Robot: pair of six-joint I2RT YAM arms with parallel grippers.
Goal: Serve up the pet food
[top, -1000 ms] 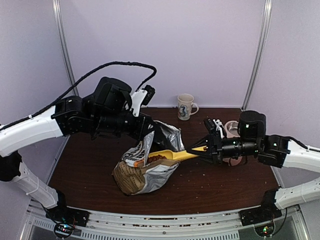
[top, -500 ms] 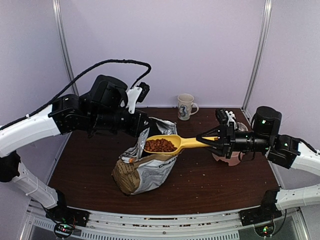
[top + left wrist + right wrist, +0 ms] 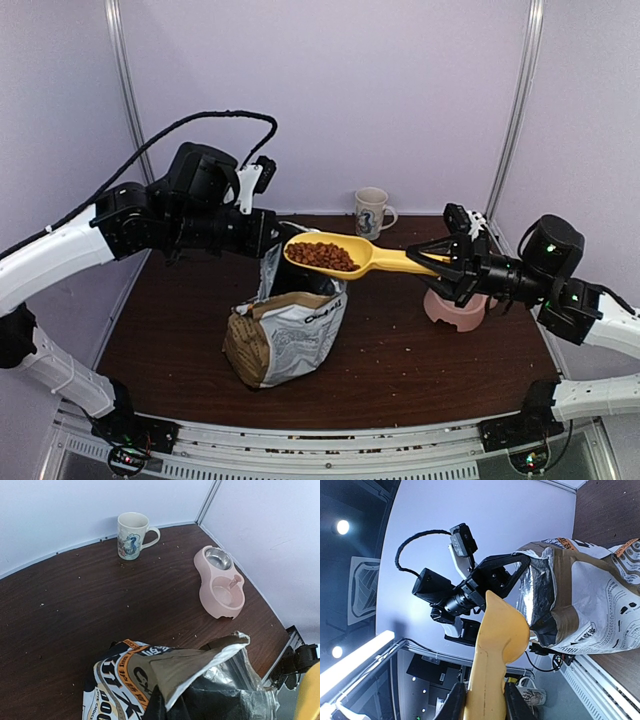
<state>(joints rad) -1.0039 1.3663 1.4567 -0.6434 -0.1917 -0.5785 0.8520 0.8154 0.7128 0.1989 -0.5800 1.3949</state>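
Right gripper [image 3: 436, 263], clenched on the handle of the yellow scoop [image 3: 375, 260], is lifting it clear of the bag [image 3: 290, 335] it was buried in a second ago. The pet food [image 3: 322, 255] is now riding heaped in the scoop above the bag's mouth. Meanwhile the left gripper [image 3: 268, 238] is staying pinched on the bag's rim, and the load looks ready for carrying to the pink bowl [image 3: 455, 308].

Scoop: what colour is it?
The scoop is plain yellow, loaded with reddish-brown kibble; the top view shows it best.
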